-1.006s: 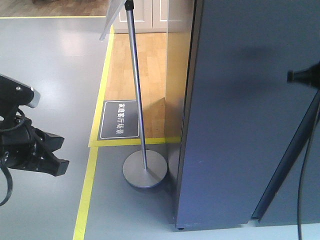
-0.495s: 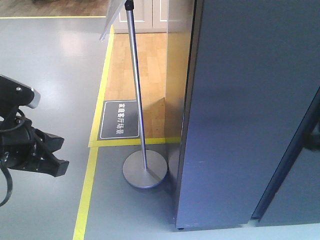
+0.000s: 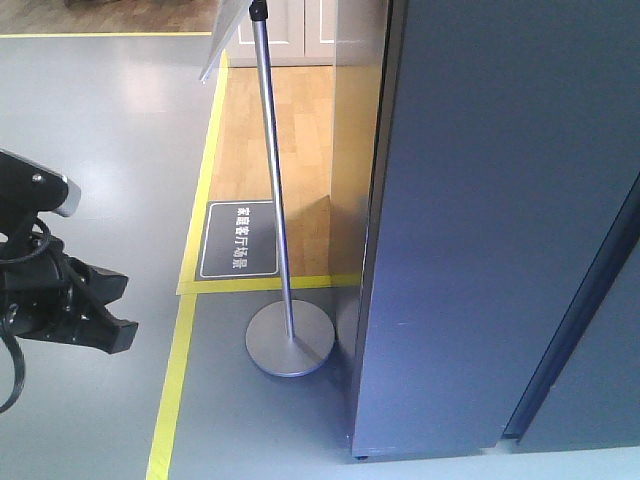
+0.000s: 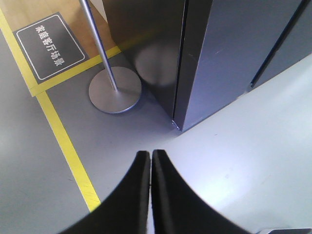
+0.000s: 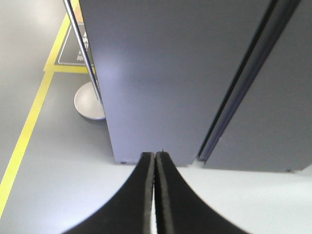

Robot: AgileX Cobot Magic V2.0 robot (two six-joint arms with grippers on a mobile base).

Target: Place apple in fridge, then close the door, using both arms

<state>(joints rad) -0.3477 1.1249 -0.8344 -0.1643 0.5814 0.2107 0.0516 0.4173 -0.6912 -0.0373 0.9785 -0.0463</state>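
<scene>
Both the left pincer [image 4: 150, 161] and right pincer [image 5: 155, 161] are fully closed, empty, facing the shut fridge [image 3: 500, 220]; a sign stand [image 3: 289, 340] sits beside it.

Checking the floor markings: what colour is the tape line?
Yellow; the tape line shows best in the front-facing view.

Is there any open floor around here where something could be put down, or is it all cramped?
Widest free patch: grey floor left of the yellow line, though the left arm hangs over its edge. Pale floor in front of the fridge is bare too. It's tightest between the sign stand's base and the fridge's side: only a narrow strip.
</scene>
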